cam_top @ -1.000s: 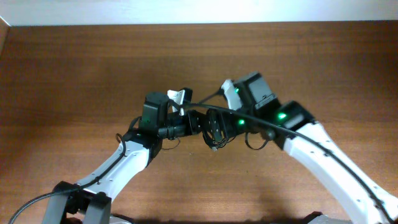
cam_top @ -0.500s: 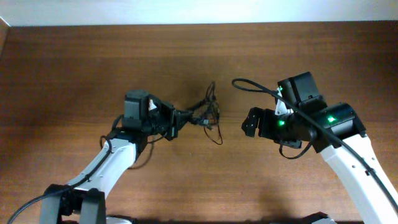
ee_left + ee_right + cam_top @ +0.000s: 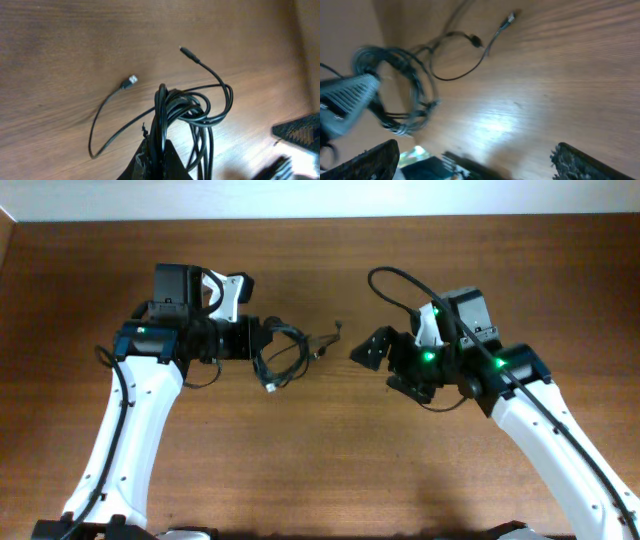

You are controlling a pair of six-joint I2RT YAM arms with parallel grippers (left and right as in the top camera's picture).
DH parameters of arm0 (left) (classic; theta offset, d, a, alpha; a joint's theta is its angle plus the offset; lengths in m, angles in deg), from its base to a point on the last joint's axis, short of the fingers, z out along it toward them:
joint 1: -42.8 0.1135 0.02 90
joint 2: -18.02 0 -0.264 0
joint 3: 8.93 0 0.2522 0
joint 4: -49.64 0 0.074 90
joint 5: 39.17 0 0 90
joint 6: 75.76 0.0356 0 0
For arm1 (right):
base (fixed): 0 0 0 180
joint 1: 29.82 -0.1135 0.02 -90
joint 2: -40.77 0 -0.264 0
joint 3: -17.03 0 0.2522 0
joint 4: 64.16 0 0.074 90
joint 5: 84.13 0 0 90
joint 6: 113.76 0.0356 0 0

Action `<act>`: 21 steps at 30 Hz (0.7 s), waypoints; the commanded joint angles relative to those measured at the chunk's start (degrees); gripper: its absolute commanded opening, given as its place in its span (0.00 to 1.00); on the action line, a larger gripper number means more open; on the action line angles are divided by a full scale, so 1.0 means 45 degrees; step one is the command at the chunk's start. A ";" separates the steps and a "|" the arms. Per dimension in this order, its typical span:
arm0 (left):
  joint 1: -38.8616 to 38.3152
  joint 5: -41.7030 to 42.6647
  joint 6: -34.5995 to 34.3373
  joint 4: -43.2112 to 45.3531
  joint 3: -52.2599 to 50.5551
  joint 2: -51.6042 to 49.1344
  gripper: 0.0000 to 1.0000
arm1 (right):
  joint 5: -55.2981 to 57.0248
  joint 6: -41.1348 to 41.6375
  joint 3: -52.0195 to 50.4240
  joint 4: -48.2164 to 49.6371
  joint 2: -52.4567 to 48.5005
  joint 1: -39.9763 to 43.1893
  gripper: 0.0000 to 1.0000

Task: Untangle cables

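The cables (image 3: 282, 357) are a bunch of thin black cords in loose loops, hanging from my left gripper (image 3: 258, 340) above the wooden table (image 3: 330, 470). My left gripper (image 3: 161, 159) is shut on the cables (image 3: 192, 107). Two plug ends trail away from the bunch, one silver (image 3: 131, 80) and one thin (image 3: 185, 51). My right gripper (image 3: 376, 360) is open and empty, to the right of the bunch and apart from it. In the right wrist view the cables (image 3: 400, 90) hang at the left, with a plug end (image 3: 509, 19) near the top.
The thicker black cable (image 3: 395, 285) of the right arm arcs above it. The left arm (image 3: 130, 430) and right arm (image 3: 540, 420) reach in from the front corners. A pale wall strip (image 3: 320, 198) borders the table's far edge.
My left gripper has pulled left and back with the cables in it. My right gripper has let go of the bunch, opened and drawn away to the right.
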 commanded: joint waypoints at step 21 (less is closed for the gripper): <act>-0.0865 -0.3861 0.4294 -0.0403 0.0267 0.1967 0.00 | -0.0262 0.8097 -0.0083 0.8850 -0.4435 -0.2589 0.83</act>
